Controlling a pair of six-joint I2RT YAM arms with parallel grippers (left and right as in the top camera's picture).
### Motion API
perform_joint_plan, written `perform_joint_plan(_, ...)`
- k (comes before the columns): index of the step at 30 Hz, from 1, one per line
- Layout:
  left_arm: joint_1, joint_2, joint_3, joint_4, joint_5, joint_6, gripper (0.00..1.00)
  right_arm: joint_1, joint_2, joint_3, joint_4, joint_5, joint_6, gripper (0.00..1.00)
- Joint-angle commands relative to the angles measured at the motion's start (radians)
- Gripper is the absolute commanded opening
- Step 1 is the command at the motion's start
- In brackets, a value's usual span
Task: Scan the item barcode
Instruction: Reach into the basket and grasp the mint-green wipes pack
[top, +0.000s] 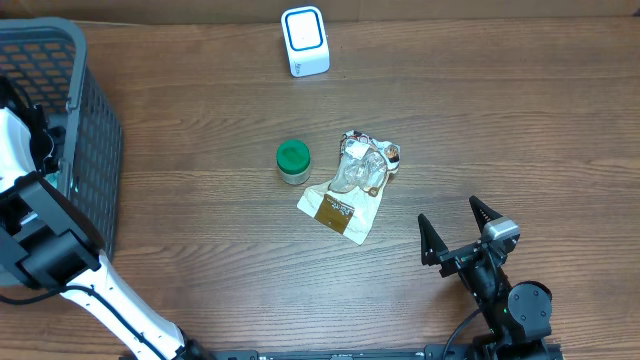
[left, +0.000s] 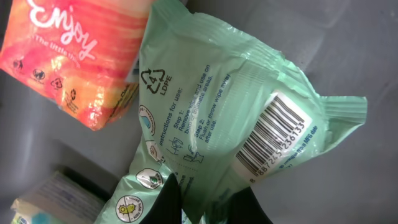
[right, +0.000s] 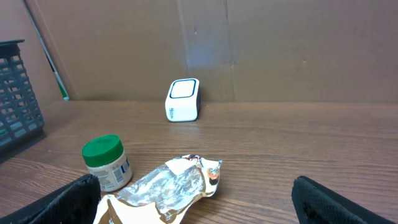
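Left wrist view looks down into the basket (top: 95, 150), where the left pincer (left: 205, 202) is closed, its dark fingers (left: 168, 199) clamped on the near end of a green wipes packet (left: 205, 106). The packet lies flat with its printed back upward, so the barcode (left: 273, 140) on its white label faces the camera, clear of the grip. Gripping the end rather than the middle seems deliberate: it leaves the label uncovered for reading. An orange tissue pack (left: 81, 56) lies just beside the packet on the far left, and the corner of another pack shows at the near left.

From overhead, the basket stands at the left edge of the bench (top: 200, 270), with the left arm reaching into it. The white scanner (top: 304, 40) stands at the far middle, its blue-ringed face upward; the packet will probably have to be lifted out and carried there with the label turned toward that face. A green-lidded jar (top: 293, 160) and a crumpled foil wrapper (top: 355, 185) lie in the middle of the bench, near that route.

The right pincer (top: 448, 210) waits at the near right, fingers wide apart and holding nothing.
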Motion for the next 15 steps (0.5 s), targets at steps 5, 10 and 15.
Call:
perform_joint_plan(5,0.001,0.018,-0.026,-0.077,0.039,-0.109,0.04,0.006,-0.008,-0.010,0.003,-0.005,0.006,1.00)
perform_joint_plan(10,0.001,-0.089,-0.001,-0.094,0.038,-0.134,0.04,0.006,-0.008,-0.010,0.003,-0.005,0.006,1.00)
perform_joint_plan(15,0.003,-0.256,0.000,-0.071,0.035,-0.181,0.04,0.006,-0.008,-0.010,0.003,-0.005,0.006,1.00)
